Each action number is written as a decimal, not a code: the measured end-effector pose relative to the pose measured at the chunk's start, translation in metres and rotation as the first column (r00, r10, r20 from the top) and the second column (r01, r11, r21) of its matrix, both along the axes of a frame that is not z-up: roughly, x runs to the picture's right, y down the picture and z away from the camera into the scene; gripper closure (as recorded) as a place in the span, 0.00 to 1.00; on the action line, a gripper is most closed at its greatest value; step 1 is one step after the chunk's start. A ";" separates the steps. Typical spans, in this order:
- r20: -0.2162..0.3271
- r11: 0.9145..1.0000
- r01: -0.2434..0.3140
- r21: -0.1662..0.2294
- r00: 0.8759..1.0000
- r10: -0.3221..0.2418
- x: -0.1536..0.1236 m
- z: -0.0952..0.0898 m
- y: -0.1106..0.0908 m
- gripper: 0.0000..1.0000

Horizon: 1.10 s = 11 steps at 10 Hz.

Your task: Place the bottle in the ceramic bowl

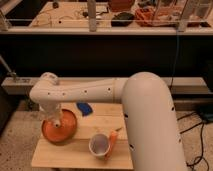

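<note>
The ceramic bowl [61, 131] is a wide orange-terracotta dish at the left end of the small wooden table [75, 155]. My white arm reaches in from the right and bends down over the bowl. My gripper [56, 121] hangs above the bowl, over its middle. A pale whitish shape at the gripper's tip may be the bottle [57, 124], but the gripper hides most of it, so I cannot tell whether the bottle is held or resting in the bowl.
A cup with a white inside [100, 145] stands at the table's front middle. A small orange object [114, 138] lies right beside it. A small blue object [84, 108] lies at the table's back edge. A dark counter stands behind the table.
</note>
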State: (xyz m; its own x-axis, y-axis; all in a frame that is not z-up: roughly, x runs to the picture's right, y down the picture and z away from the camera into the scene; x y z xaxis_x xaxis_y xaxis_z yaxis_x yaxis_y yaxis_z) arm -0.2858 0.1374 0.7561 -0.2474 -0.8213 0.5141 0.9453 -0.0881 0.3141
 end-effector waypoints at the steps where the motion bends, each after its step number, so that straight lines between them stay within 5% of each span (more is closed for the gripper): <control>1: 0.001 1.000 0.001 -0.001 1.000 -0.001 -0.001 -0.001 0.000 0.59; 6: 0.003 1.000 0.006 -0.012 1.000 -0.006 -0.003 -0.002 0.001 0.77; 11: 0.007 1.000 0.011 -0.021 1.000 -0.011 -0.004 -0.004 0.001 0.71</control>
State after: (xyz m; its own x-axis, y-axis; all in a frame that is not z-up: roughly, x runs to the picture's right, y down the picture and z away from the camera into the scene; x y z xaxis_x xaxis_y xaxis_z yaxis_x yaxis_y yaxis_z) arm -0.2898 0.1381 0.7526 -0.2597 -0.8075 0.5296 0.9422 -0.0916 0.3223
